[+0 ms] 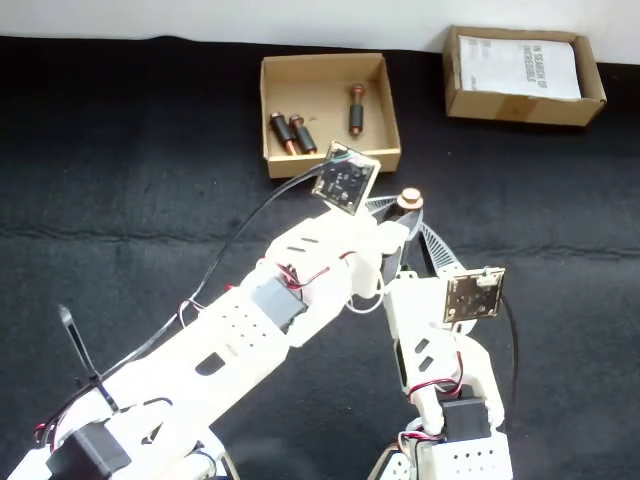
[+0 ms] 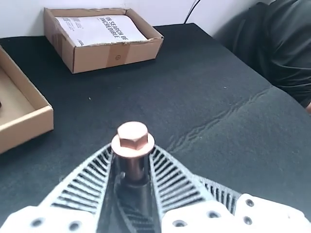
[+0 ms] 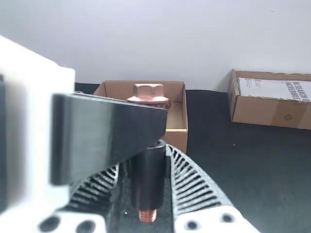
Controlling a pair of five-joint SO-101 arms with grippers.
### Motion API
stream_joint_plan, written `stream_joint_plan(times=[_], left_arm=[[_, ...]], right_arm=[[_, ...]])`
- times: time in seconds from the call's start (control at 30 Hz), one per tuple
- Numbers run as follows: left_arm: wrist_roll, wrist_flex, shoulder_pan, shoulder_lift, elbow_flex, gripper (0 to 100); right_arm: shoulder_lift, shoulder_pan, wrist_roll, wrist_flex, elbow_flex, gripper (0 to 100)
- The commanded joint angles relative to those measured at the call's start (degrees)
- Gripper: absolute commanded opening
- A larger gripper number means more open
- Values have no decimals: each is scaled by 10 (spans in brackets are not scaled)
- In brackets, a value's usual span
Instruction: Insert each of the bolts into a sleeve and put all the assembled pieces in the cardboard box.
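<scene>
My left gripper (image 2: 132, 162) clamps the bolt and my right gripper (image 3: 146, 162) (seemingly lower) clamps the black cylindrical sleeve (image 3: 147, 187), its copper hex-headed bolt (image 2: 132, 137) upright; the brown cardboard box (image 1: 300, 163) lies just beyond.

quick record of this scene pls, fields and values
left gripper: shut on bolt, head facing up
right gripper: shut on black sleeve
bolt in sleeve: yes, thread tip pokes out the far end
cardboard box: open, three assembled pieces inside
second box: beside it, holds a printed sheet
</scene>
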Motion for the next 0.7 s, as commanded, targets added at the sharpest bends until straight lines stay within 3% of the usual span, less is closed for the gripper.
stream_joint_plan(times=[0.0, 0.1, 0.33, 0.67], left_arm=[[-6, 4, -4, -6, 8, 13], [-6, 4, -4, -6, 8, 35], [-6, 43, -6, -12, 0, 289], [-6, 215, -21, -65, -84, 295]], right_arm=[[-14, 0, 4, -18, 71, 6], [-14, 0, 4, -18, 70, 6], [-14, 0, 4, -18, 70, 6], [-12, 0, 4, -18, 74, 6]])
